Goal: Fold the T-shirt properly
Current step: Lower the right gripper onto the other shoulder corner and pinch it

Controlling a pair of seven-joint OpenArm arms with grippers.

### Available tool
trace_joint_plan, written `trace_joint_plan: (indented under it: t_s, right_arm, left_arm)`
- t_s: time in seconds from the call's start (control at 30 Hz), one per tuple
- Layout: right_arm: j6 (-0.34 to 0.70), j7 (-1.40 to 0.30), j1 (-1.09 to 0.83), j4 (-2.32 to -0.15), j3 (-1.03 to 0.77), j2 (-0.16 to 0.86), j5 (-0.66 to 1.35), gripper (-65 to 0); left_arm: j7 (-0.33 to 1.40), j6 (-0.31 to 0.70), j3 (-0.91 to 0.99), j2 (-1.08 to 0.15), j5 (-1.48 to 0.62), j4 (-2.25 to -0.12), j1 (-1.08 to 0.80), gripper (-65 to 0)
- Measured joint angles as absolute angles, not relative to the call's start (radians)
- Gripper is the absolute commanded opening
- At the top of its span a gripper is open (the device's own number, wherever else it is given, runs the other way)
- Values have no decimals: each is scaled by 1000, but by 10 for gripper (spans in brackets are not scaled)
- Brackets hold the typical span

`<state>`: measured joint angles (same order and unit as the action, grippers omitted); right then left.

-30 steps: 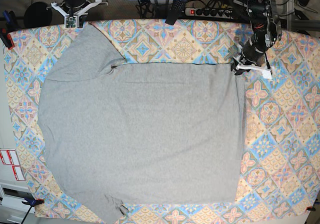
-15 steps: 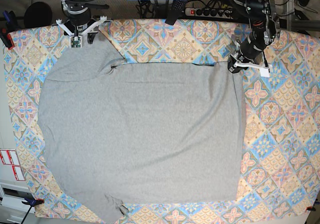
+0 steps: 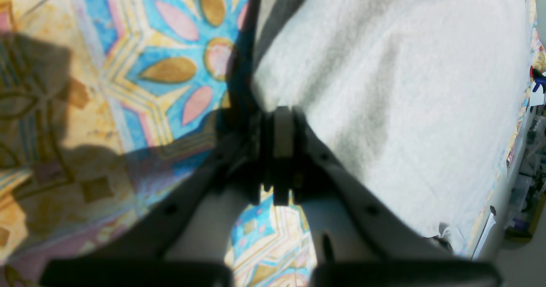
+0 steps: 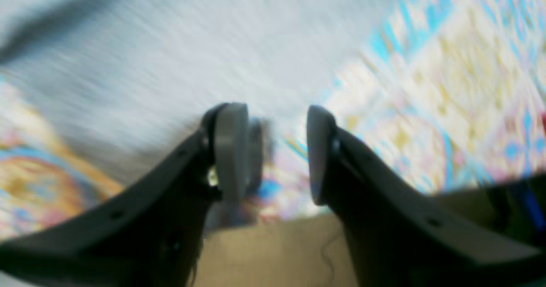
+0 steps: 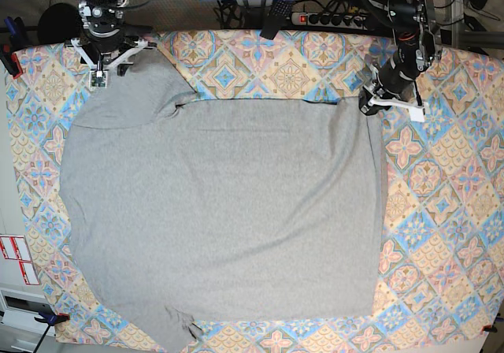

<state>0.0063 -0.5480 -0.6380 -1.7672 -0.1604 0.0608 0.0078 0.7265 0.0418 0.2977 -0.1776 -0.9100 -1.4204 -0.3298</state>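
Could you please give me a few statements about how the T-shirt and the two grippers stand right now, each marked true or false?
1. The T-shirt lies spread out with its plain grey side up. True.
2. The left gripper hangs wide open, clear of the cloth. False: its jaws are shut on the T-shirt's edge at the far corner.
3. The right gripper is open with nothing between its fingers. True.
4. The T-shirt is already folded in half. False: it lies in a single flat layer, with a sleeve showing at each end.
5. The tablecloth under the shirt is plain white. False: it has a colourful diamond pattern.
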Motion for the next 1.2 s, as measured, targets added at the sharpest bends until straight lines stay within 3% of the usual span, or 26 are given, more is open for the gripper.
trace_joint_plan:
  t_s: [0.1,0.43,1.2]
  right_arm:
    - [2,-551,-634,-1744,-181,61,9,-418]
    - [-1,-540,-588,-1650,-181,60,361,-418]
    - [2,-508,-584,-1616,-179,64,394,-422]
  left_arm:
    - [726,42,298,-178,-910,-1420,-330,-650]
    - [728,42,298,-178,-910,-1420,-330,-650]
    - [726,42,299,-174,-910,-1420,-330,-650]
